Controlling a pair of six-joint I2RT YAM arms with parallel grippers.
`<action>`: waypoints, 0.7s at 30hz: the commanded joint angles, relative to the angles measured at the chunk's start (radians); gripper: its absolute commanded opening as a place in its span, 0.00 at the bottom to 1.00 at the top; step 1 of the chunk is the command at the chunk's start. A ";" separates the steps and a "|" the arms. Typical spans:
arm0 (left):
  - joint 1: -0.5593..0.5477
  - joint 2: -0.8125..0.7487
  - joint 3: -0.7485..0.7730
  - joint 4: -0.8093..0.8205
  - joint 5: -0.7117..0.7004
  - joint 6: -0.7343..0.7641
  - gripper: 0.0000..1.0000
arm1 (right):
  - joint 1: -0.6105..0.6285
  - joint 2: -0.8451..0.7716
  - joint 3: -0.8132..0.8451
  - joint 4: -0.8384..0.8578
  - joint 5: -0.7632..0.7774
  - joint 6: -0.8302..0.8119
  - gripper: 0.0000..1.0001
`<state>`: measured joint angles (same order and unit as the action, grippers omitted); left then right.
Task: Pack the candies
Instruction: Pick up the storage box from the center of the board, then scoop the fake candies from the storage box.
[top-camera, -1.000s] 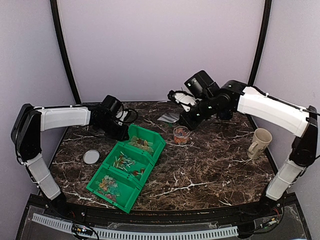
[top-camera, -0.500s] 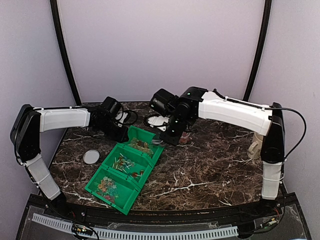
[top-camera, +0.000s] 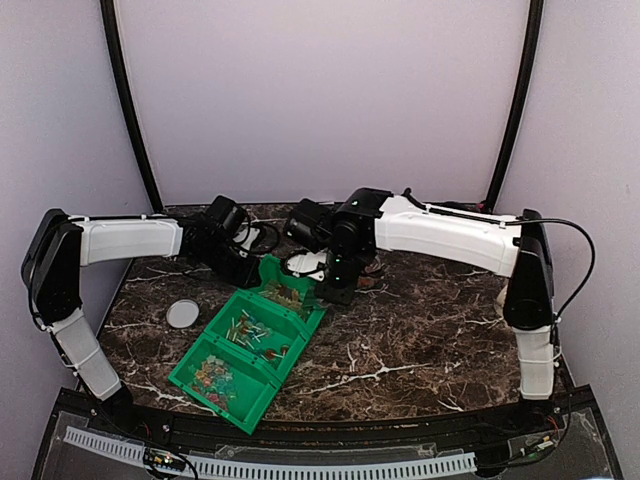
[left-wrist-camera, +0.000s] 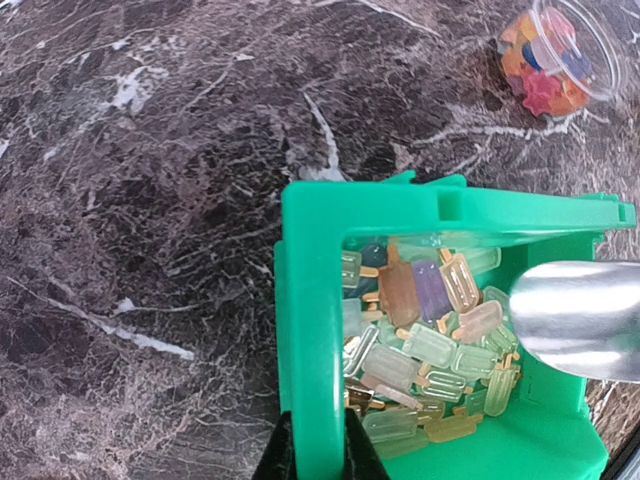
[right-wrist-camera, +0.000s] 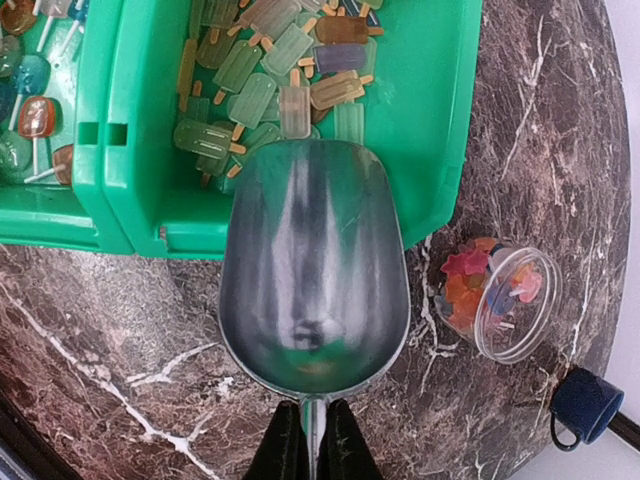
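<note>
The right claw (right-wrist-camera: 312, 442) is closed tight on the thin handle of a metal scoop (right-wrist-camera: 315, 265), and the bowl of the scoop is empty, with its front lip pointing over the near wall of the green bin (right-wrist-camera: 130, 150) toward the end compartment. The left claw (left-wrist-camera: 320, 455) is nearly closed too and pinches the side wall of the same compartment, so it steadies the bin on the dark marble table (right-wrist-camera: 120, 330). The candies (right-wrist-camera: 270, 80) lie loose in this compartment, a pile of small pale pieces shaped like ice lollies; the middle compartment beside it has round lollipops on sticks. A few coloured pieces, some star-shaped, are already in the small clear jar (right-wrist-camera: 505, 295), which stands open on the table near the corner of the bin. I judge that the step in hand is the scooping: the scoop is brought to the bin but has not yet dug in. The next move calls for lowering and pushing the lip under the pile, then lifting it level and carrying it to the jar, whose mouth looks narrower than the scoop. The flat round lid (top-camera: 182, 314) lies well apart, on the left.
</note>
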<state>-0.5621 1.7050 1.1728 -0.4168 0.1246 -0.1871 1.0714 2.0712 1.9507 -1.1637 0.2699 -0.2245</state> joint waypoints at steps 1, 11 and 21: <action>-0.019 -0.061 -0.009 0.047 0.048 0.017 0.00 | 0.020 0.052 0.054 -0.030 0.034 -0.013 0.00; -0.043 -0.095 -0.033 0.100 0.096 0.030 0.00 | 0.032 0.136 0.080 0.015 -0.033 -0.074 0.00; -0.045 -0.129 -0.057 0.138 0.121 0.035 0.00 | 0.017 0.101 -0.174 0.344 -0.133 -0.137 0.00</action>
<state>-0.5789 1.6863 1.1053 -0.3729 0.1211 -0.1696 1.0901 2.1315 1.8732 -0.9478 0.2428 -0.3283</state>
